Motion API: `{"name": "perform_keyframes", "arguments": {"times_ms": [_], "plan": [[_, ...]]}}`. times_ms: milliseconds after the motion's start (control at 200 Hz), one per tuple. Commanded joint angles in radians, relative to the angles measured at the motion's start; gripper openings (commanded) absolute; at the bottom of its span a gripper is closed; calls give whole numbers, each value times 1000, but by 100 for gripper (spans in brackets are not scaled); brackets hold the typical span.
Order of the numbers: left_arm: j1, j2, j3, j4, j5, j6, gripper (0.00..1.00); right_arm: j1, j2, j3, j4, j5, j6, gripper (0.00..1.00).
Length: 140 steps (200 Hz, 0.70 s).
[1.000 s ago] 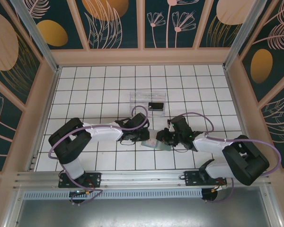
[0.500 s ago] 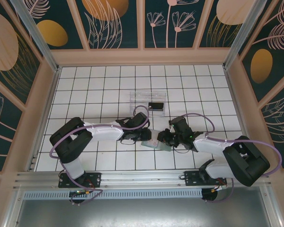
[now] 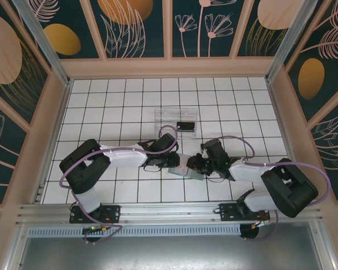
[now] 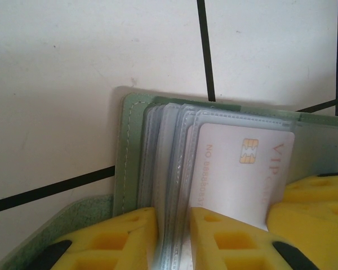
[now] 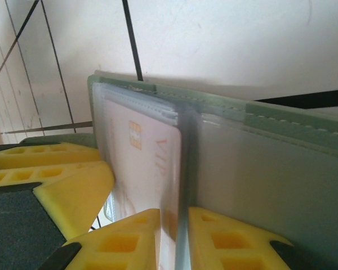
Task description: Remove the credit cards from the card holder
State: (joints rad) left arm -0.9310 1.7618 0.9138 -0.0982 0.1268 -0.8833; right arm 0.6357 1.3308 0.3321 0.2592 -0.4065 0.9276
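Note:
The grey-green card holder (image 3: 187, 171) lies open on the tiles between my two grippers. My left gripper (image 3: 172, 162) is on its left side and my right gripper (image 3: 196, 165) on its right. In the left wrist view the left gripper (image 4: 174, 216) is part open around a bundle of the card holder's (image 4: 129, 146) clear sleeves. Next to it, a pale pinkish credit card (image 4: 236, 169) with a chip sits in a sleeve. In the right wrist view the right gripper (image 5: 183, 214) is part open around a sleeve edge beside that card (image 5: 149, 163). A black credit card (image 3: 185, 126) lies in the tray.
The clear plastic tray (image 3: 168, 115) stands about one tile beyond the grippers. Wooden walls ring the tiled floor. One yellow finger (image 4: 315, 197) of the right gripper shows in the left wrist view, and the left gripper's fingers (image 5: 62, 174) show in the right wrist view.
Both grippers stay on the card holder. The right arm's elbow has shifted slightly to the left, and the left arm has barely moved.

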Motion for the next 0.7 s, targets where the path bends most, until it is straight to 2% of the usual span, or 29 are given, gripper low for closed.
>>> {"name": "perform_keyframes", "arguments": {"times_ms": [0, 160, 430, 696], "plan": [[-4, 73, -24, -104, 17, 10, 24, -5, -13, -27, 88, -31, 27, 20], [-4, 78, -19, -104, 23, 10, 23, -10, -52, -33, 85, -26, 22, 20], [-5, 69, -12, -95, 48, 11, 20, -17, -91, -77, 184, -49, 66, 18], [-4, 67, -9, -92, 51, 10, 20, -16, 5, -99, 331, -94, 70, 18]]}}
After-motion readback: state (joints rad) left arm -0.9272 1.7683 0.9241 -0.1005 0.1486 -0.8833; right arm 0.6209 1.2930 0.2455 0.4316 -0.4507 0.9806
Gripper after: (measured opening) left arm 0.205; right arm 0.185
